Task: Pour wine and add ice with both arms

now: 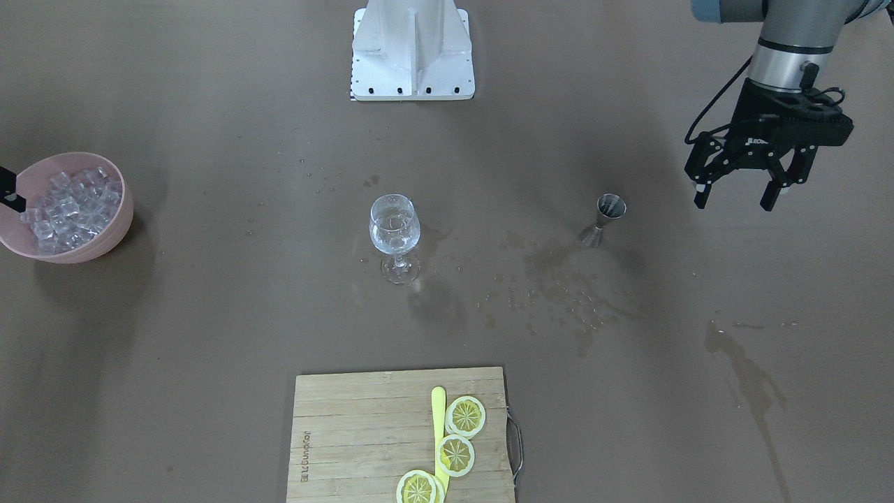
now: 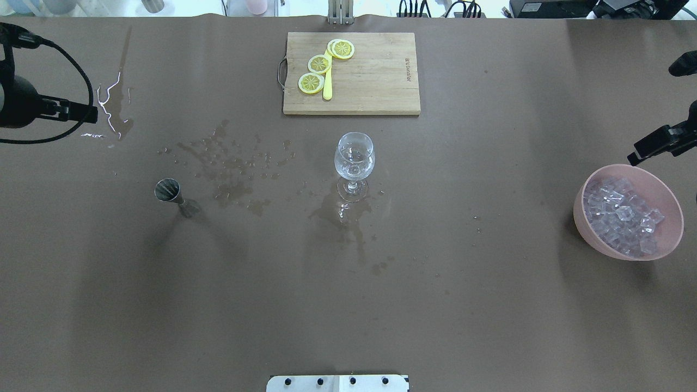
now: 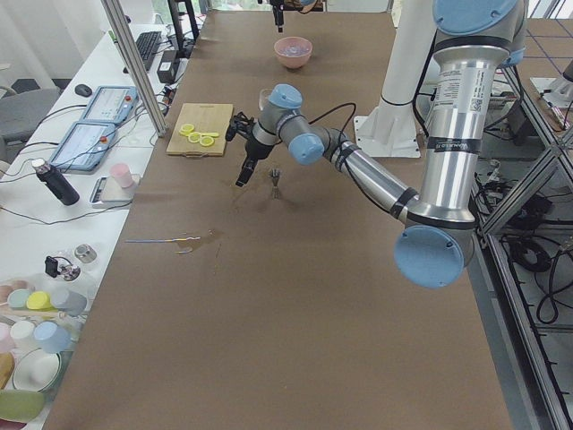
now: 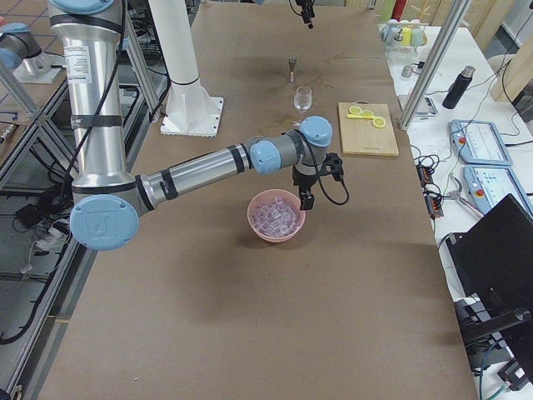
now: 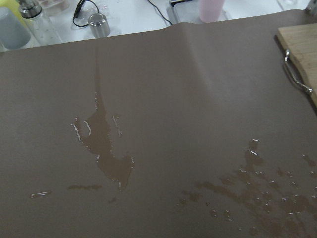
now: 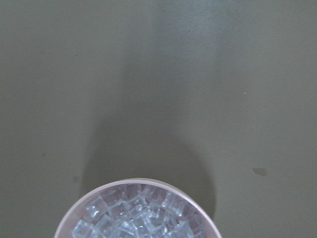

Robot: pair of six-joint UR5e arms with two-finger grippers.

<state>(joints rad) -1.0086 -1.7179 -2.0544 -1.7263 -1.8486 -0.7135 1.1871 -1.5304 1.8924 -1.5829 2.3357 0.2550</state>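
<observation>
Now, ice [image 1: 70, 209] in pink bowl [image 1: 112, 234], just beside R gripper [image 4: 306, 200]

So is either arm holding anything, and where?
No. The left gripper hangs open and empty; the right gripper, by the pink bowl, shows nothing in it.

Two high views face each other across the worktop [image 2: 348, 305], sharing the glass [image 2: 354, 158]. Side views look along it from each end. Wrist views hang close: left over spills [image 5: 106, 148], right over the ice [image 6: 138, 218].
</observation>
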